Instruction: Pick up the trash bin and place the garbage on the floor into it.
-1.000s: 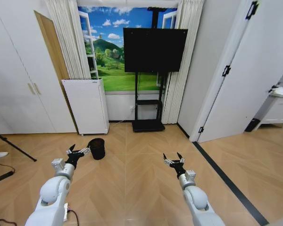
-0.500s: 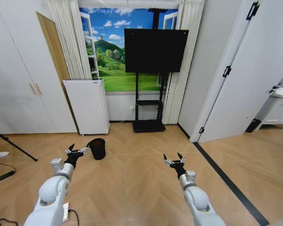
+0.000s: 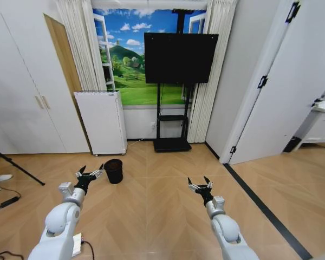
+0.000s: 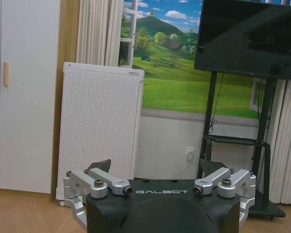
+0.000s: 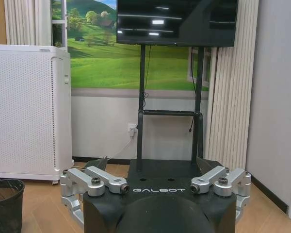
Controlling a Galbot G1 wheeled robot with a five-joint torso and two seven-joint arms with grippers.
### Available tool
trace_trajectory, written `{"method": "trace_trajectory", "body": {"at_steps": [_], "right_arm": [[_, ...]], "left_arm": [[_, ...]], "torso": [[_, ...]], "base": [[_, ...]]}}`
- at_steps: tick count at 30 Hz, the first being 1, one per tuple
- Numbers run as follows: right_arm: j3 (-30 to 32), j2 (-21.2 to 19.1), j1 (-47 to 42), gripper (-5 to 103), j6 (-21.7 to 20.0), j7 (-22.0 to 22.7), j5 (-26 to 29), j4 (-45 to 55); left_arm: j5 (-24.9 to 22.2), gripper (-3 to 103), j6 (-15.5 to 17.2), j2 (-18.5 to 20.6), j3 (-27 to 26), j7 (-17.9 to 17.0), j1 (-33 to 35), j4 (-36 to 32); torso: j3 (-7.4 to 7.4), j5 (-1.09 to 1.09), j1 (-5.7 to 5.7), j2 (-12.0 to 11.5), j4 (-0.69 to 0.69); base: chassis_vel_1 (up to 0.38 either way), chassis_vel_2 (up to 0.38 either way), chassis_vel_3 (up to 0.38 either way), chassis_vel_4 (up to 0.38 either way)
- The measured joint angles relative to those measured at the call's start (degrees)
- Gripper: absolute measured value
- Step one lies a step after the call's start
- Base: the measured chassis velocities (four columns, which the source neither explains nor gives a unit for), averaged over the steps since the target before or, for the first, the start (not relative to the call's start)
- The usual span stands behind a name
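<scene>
The trash bin (image 3: pixel 114 170), small, round and black, stands upright on the floor (image 3: pixel 151 211) in front of the white perforated cabinet. My left gripper (image 3: pixel 91 172) hovers open just left of the bin, a little short of it, holding nothing. My right gripper (image 3: pixel 197 181) hangs open over bare parquet, well to the bin's right. The right wrist view catches the bin (image 5: pixel 5 204) at its edge, beyond the open right gripper (image 5: pixel 153 167). In the left wrist view the open left gripper (image 4: pixel 157 167) faces the cabinet. The garbage is out of view.
The white perforated cabinet (image 3: pixel 101 122) stands against the back wall, with a TV on a black stand (image 3: pixel 171 143) beside it. A door (image 3: pixel 284 81) is at the right, wardrobe doors at the left. A tripod leg (image 3: pixel 16 170) and cables lie at the far left.
The whole head picture has drifted slightly rightward, so the camera has moved. Both arms keep the same pose and both grippers stay open.
</scene>
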Motion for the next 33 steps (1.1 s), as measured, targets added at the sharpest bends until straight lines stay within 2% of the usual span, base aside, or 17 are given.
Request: {"method": "trace_trajectory", "body": {"at_steps": [33], "right_arm": [[0.14,-0.38,-0.25,100,0.49,0.02,0.00,-0.60]], "left_arm": [[0.71,100,-0.03,-1.11,0.05,0.04,0.79,-0.58]], "torso": [[0.00,0.01,0.00,-0.02,0.00]], "base": [[0.015,0.015,-0.018,-0.016]]}}
